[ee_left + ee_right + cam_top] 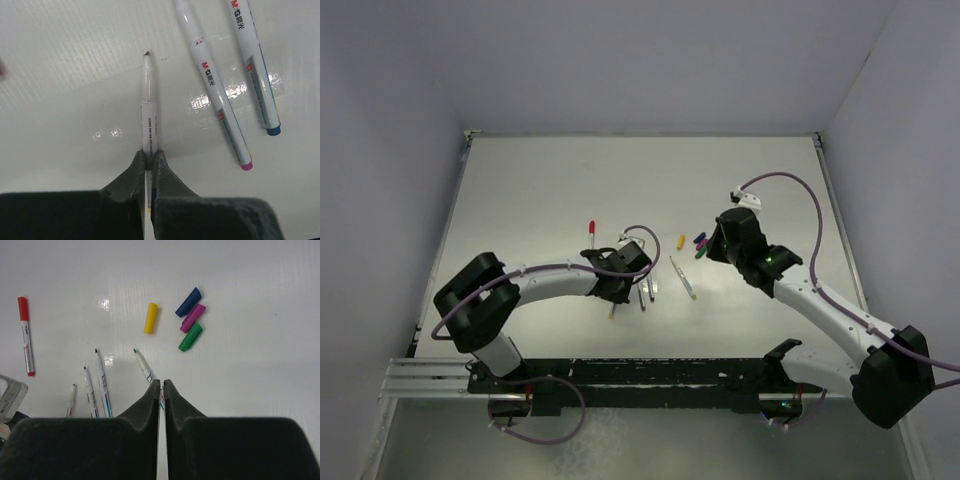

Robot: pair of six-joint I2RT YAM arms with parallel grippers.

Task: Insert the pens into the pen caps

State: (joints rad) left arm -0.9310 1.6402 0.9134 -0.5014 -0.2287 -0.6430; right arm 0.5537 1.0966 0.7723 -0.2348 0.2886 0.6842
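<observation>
Okay, left end effector (149,156) is clamping shut on one pen (149,107) mid-counter, bare tip pointing outward, probably readying it for capping; right end effector (161,385) is hovering closed, apparently empty, near loose caps (190,336) toward the counter's right edge.

White glossy table (540,180), finely ribbed. Left side: red-capped pen (25,335), lying alone. Middle: blue-ended pen (255,65) and purple-ended pen (212,82) side by side, uncapped, near parallel. Orange-tipped pen (149,110) just beside them, mid-barrel pinched in left tool (149,156). Green-tipped pen (143,365) apart from those. Yellow cap (150,318) on its own. Blue cap (188,302), purple cap (193,318), green cap (190,336) bunched close together.
</observation>
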